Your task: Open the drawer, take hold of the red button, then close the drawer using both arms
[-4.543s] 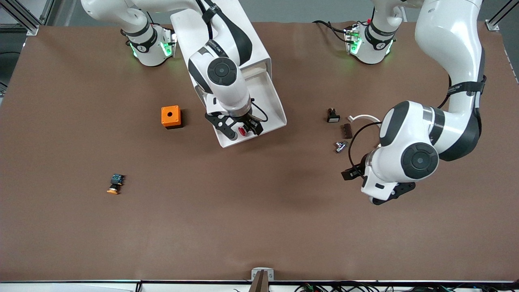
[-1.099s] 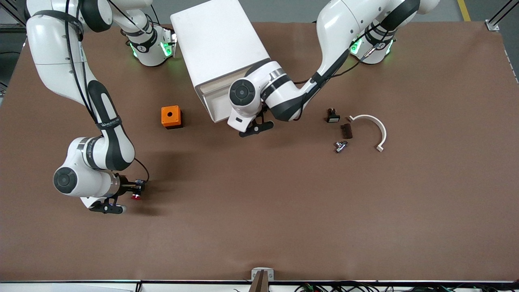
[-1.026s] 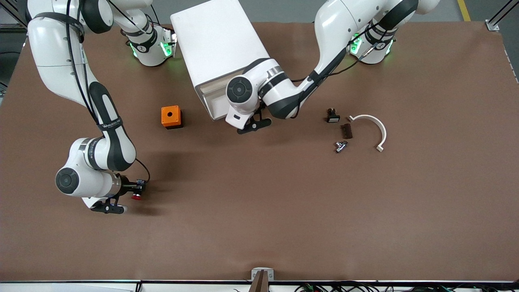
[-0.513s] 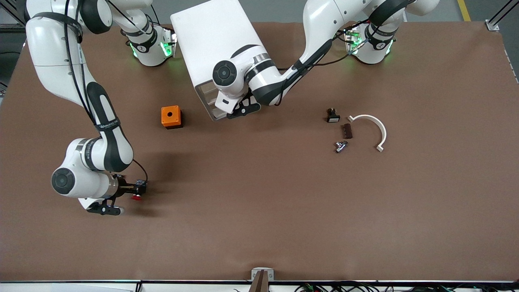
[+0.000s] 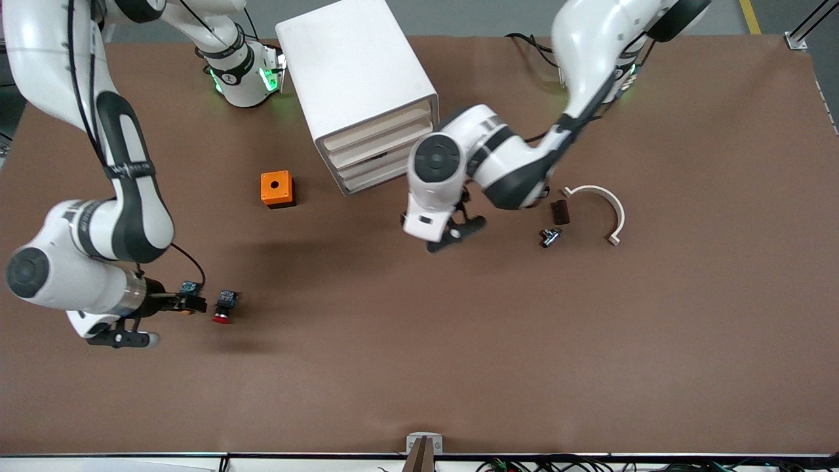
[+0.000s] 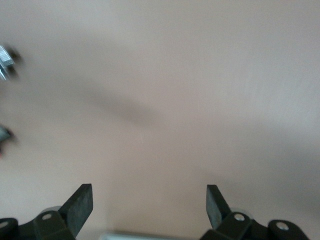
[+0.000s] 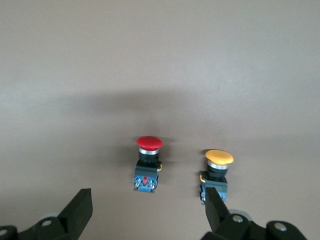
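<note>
The button [image 5: 223,305], red mushroom cap on a black, blue-ended body, lies on the table just beside the yellow-capped button [image 7: 216,172]. The right gripper [image 7: 147,215] hangs spread over both; the left gripper [image 6: 149,205] is spread too.

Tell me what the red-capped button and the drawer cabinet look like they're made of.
Button: glossy red cap, likely plastic, over a shiny metal-looking collar and black body with bluish terminal end. Cabinet: smooth matte white shell, probably plastic or painted board; its drawer fronts look paler cream.
</note>
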`<state>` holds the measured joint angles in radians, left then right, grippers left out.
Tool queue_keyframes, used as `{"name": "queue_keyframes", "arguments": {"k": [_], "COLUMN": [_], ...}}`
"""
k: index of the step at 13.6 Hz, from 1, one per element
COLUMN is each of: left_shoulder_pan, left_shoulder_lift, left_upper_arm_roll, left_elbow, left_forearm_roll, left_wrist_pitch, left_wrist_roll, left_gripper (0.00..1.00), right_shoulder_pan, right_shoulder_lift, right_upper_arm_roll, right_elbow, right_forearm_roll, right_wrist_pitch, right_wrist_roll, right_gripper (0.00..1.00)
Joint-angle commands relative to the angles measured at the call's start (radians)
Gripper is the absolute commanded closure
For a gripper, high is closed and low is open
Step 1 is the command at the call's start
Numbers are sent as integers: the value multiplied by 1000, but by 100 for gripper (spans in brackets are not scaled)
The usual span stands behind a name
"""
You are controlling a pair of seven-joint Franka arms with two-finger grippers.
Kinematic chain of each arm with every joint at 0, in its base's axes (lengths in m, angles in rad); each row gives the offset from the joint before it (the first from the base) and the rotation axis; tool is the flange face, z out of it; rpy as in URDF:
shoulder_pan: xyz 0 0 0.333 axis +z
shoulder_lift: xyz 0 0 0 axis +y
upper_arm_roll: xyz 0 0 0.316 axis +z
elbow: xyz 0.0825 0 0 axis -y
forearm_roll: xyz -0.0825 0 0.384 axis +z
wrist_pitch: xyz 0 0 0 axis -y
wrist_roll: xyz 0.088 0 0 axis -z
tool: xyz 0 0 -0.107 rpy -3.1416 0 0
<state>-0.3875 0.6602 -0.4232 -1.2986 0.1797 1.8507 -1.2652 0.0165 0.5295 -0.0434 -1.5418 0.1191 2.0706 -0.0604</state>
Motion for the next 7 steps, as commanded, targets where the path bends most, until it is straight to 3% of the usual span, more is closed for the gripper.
{"name": "queue_keyframes", "arguments": {"k": [1, 7], "left_shoulder_pan": [134, 361], "left_shoulder_lift": [-109, -266], "left_upper_arm_roll": [-6, -11], "left_elbow": [-30, -30], "left_forearm_roll": [24, 24], "left_wrist_pitch": [-15, -169], "left_wrist_roll": [145, 466], "left_gripper": [0, 0], "right_shoulder_pan": [-30, -69], "right_shoulder_lift": [-158, -354], "right_upper_arm_roll": [16, 16], "right_elbow": [-77, -77], "right_forearm_roll": [-7, -13], "right_wrist_pitch": [-79, -279], "right_wrist_roll": [-82, -44], "right_gripper": [0, 0]}}
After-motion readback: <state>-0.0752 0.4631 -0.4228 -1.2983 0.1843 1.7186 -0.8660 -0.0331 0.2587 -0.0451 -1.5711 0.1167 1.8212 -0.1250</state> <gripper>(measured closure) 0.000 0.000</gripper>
